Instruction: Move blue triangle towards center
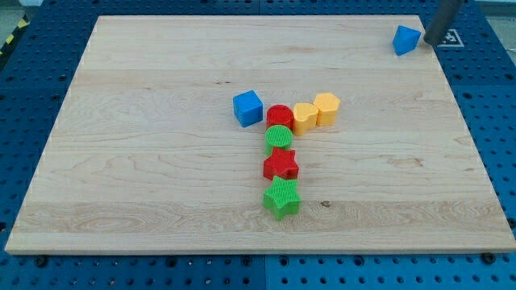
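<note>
The blue triangle [406,39] lies near the top right corner of the wooden board [145,161]. My tip [430,40] is just to the triangle's right, close to it or touching it; the dark rod rises out of the view's top. A blue cube [247,108] sits near the board's middle. Right of it are a red cylinder [280,116], a yellow heart [304,117] and a yellow hexagon [326,108].
Below the red cylinder a column runs down: a green cylinder [278,138], a red star [280,166] and a green star [281,197]. The board's right edge [472,145] borders a blue perforated table [500,121].
</note>
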Robot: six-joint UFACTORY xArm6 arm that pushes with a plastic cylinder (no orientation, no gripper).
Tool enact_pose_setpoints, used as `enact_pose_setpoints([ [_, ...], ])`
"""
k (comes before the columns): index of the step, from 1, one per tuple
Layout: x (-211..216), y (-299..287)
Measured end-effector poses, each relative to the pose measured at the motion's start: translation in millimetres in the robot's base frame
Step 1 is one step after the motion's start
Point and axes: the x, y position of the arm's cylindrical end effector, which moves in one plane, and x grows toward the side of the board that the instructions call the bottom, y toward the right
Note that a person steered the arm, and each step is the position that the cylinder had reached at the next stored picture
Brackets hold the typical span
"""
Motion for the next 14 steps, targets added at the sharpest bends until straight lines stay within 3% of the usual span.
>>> enact_pose_setpoints([
  [3, 14.4, -43.7],
  [14, 38.8, -85.9],
])
